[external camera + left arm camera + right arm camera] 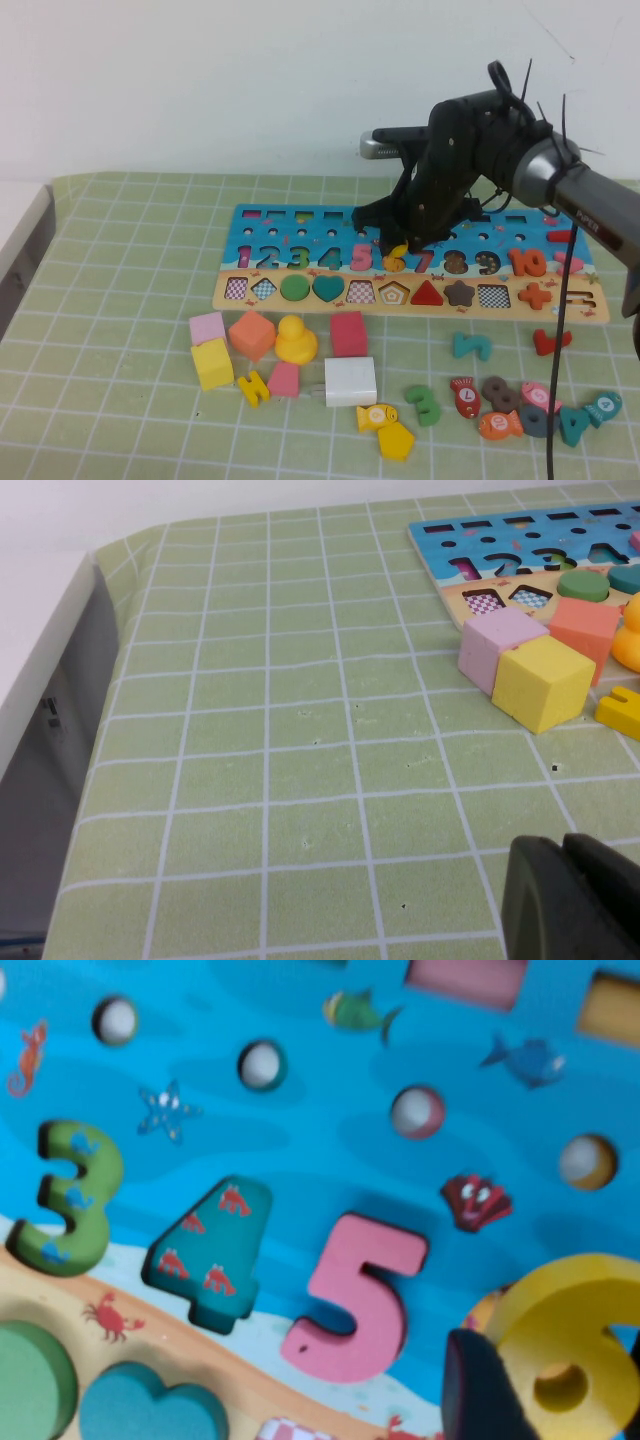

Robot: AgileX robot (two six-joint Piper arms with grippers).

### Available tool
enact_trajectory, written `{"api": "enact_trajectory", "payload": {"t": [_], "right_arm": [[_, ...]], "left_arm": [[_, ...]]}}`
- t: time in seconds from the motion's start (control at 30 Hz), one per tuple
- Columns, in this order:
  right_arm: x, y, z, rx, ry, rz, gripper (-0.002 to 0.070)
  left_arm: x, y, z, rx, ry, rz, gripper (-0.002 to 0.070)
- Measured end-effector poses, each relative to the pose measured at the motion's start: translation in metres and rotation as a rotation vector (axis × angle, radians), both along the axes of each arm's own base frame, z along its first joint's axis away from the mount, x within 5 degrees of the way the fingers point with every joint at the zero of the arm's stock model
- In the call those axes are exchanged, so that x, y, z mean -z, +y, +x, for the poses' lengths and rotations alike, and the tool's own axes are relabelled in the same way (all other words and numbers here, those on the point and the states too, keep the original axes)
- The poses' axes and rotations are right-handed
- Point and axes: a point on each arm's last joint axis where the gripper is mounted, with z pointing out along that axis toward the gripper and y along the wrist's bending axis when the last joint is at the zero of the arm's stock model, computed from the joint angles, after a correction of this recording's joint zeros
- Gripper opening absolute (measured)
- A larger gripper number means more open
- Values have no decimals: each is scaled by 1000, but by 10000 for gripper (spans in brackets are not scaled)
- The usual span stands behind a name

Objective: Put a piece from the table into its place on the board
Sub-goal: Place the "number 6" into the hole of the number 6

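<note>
My right gripper (398,250) hangs over the board (300,225) and is shut on the piece, a yellow numeral 6 (396,258). It holds the piece between the pink 5 (362,257) and the red 7 (424,261). In the right wrist view the 6 (570,1340) sits tilted just above the blue band (300,1130), with a dark finger (480,1390) against its side and the pink 5 (355,1300) beside it. My left gripper (575,900) is shut and empty, well above the green mat at the table's left side. It is out of the high view.
Foam cubes (212,362), a yellow duck (296,340), a white block (350,381) and a yellow H (253,387) lie in front of the board. Loose numerals and fish pieces (500,424) lie at the front right. The table's edge (60,710) runs along the left.
</note>
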Motion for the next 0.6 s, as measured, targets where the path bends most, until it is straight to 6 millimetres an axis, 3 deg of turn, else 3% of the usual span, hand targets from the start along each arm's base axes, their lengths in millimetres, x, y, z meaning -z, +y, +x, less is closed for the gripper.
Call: {"api": "enact_trajectory", "payload": {"t": [0.27,0.6], "right_arm": [[12,1,-1,18,55,1,277],[11,2,-1,22,56,9,277]], "left_arm": [[0,0,0,0,0,0,-2],[0,0,0,0,0,0,-2]]}}
